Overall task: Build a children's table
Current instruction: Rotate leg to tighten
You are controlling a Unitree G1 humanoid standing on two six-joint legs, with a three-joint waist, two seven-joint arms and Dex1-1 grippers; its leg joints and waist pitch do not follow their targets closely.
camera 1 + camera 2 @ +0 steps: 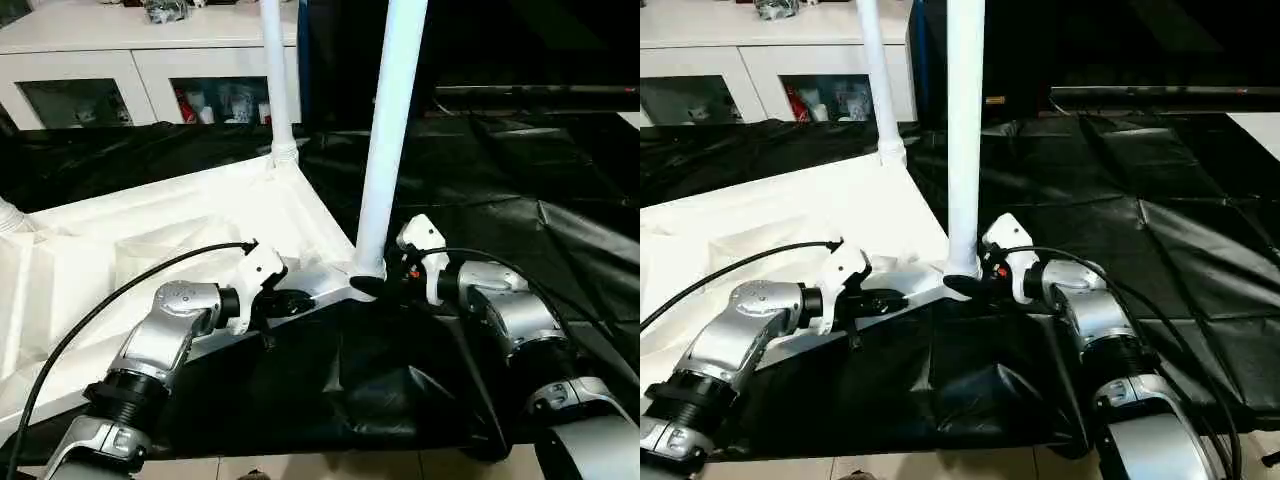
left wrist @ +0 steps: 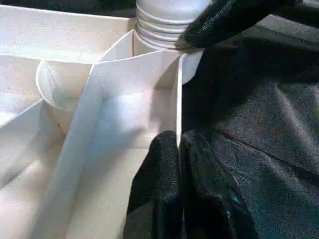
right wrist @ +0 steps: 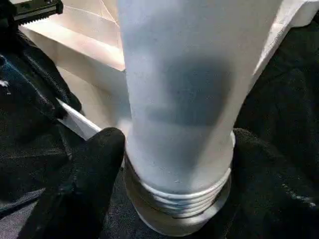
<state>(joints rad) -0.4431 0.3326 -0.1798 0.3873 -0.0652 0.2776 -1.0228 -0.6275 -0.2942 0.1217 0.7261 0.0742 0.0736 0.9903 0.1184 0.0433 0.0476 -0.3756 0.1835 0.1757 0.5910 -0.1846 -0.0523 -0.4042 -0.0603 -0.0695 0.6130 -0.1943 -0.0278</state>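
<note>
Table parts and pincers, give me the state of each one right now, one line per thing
Tabletop: upside down on the black sheet, ribbed underside up.
Near leg: upright in the corner socket, threads showing at its base.
Far leg: upright in its corner socket.
Left pincer: shut on the tabletop's thin side wall.
Right pincer: fingers on either side of the near leg's threaded base.
Cabinet: doors closed.

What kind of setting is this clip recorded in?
Probably an indoor room set up as a work area: a white cabinet with glass-fronted compartments holding small items stands at the back, black plastic sheeting covers the work surface, and tiled floor shows below.
</note>
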